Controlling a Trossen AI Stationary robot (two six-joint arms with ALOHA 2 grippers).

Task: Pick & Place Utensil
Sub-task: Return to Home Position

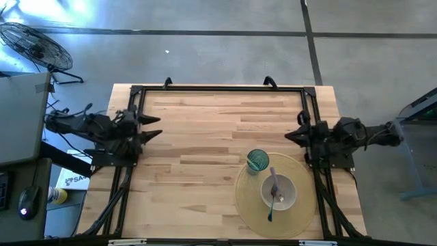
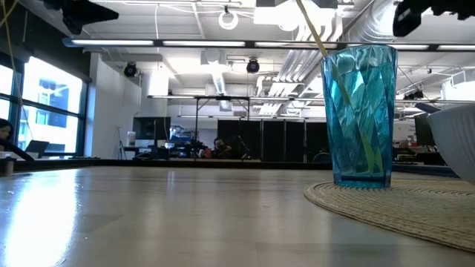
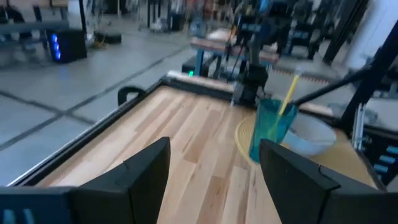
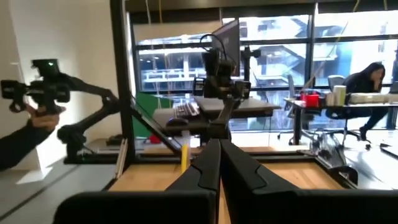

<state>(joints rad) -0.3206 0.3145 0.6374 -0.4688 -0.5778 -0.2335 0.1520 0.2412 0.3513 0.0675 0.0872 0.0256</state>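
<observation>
Left gripper (image 1: 153, 128), fingers wide, and right gripper (image 1: 292, 135), fingers together, are hanging at frame sides, needing slow moves near the cup (image 1: 257, 160).

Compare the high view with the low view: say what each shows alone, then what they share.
Only the high view shows the purple spoon and blue fork lying in the white bowl, plus the left gripper and right gripper at opposite sides of the table. Only the low view shows the room behind. Both show the blue cup, the bowl and the brown mat.
</observation>
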